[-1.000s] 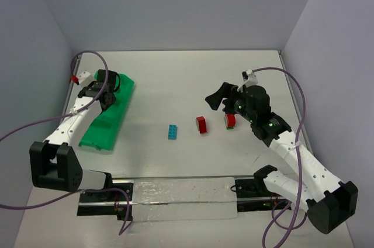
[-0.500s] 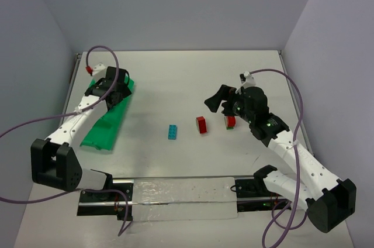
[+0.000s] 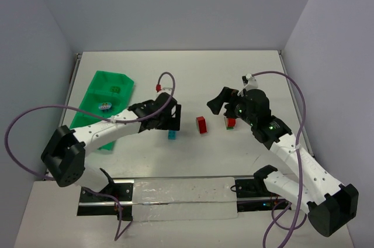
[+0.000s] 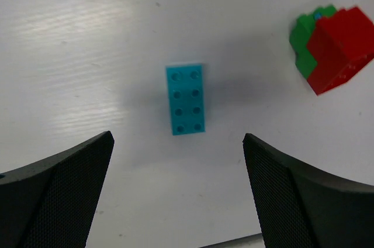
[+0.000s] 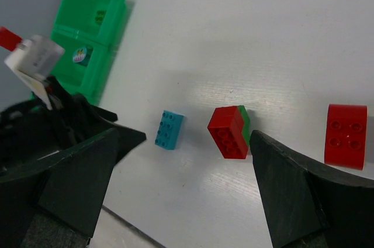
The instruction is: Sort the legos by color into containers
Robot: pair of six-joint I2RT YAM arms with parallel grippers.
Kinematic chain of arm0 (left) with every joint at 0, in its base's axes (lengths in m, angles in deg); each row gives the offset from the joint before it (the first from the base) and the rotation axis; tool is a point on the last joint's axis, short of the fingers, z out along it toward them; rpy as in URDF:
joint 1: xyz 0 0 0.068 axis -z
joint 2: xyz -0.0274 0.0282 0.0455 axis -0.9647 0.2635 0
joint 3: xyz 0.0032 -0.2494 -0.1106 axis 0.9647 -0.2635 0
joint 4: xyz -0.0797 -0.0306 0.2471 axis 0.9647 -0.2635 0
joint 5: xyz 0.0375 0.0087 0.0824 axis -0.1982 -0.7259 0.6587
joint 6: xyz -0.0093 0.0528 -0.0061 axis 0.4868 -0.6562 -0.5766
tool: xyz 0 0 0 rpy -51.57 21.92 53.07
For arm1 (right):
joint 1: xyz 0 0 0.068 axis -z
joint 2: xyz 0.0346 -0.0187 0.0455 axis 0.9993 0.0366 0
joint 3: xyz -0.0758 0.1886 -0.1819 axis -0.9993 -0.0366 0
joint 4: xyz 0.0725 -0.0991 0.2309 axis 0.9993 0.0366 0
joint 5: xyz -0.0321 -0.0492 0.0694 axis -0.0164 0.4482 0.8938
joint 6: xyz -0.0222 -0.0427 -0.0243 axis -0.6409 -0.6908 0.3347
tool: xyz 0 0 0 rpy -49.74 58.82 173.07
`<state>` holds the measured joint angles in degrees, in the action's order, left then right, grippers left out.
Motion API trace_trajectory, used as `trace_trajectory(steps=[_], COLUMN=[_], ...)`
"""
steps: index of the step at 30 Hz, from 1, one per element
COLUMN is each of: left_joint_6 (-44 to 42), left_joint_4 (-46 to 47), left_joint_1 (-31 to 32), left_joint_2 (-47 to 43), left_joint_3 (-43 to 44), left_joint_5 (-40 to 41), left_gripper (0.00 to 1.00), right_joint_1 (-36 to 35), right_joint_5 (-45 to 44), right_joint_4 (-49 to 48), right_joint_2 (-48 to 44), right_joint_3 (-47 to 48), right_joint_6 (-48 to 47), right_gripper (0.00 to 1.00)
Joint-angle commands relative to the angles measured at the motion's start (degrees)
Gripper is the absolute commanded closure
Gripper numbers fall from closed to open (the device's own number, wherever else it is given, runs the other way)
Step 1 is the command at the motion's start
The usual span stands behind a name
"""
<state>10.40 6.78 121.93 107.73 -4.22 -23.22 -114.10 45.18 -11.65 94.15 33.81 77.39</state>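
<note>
A teal brick (image 3: 172, 134) lies mid-table; it also shows in the left wrist view (image 4: 186, 100) and the right wrist view (image 5: 169, 129). My left gripper (image 3: 170, 119) hovers just over it, open and empty (image 4: 178, 201). A red-and-green brick pair (image 3: 201, 124) lies to its right (image 4: 331, 46) (image 5: 229, 132). Another red brick (image 3: 230, 122) (image 5: 346, 135) lies under my right gripper (image 3: 225, 107), which is open and empty above the table (image 5: 181, 201). The green tray (image 3: 93, 125) lies at the left (image 5: 111, 40).
The tray holds a green brick (image 3: 115, 89) in a far compartment and a small teal piece (image 3: 104, 106) in the one nearer. Walls close the table at the left, back and right. A metal rail (image 3: 175, 195) runs along the near edge.
My left arm has swung from over the tray to the middle of the table, above the teal brick. The tray is now uncovered. The right arm has barely moved.
</note>
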Motion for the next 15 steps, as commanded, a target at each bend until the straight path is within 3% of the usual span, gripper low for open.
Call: trace_trajectory(steps=[1,6,15], left_joint_6=[-0.13,0.97,3.59], left_joint_4=[4.45,6.21,4.97], left_joint_1=[3.82,4.97,6.67], left_joint_2=[4.06,9.68,18.72], left_joint_3=[0.11,0.90,5.55], left_joint_5=[-2.27,-1.55,5.92], left_gripper=[0.01,0.01,0.37], right_joint_1=[0.36,0.28,0.36], right_joint_5=[-0.35,-0.10,0.07], right_joint_4=[0.66,0.57,0.94], right_joint_2=[-0.97,-1.35,-2.15], right_joint_3=[0.47,0.52,0.79], right_joint_6=[-1.30,-1.26,-1.52], right_gripper=[0.00,0.00,0.00])
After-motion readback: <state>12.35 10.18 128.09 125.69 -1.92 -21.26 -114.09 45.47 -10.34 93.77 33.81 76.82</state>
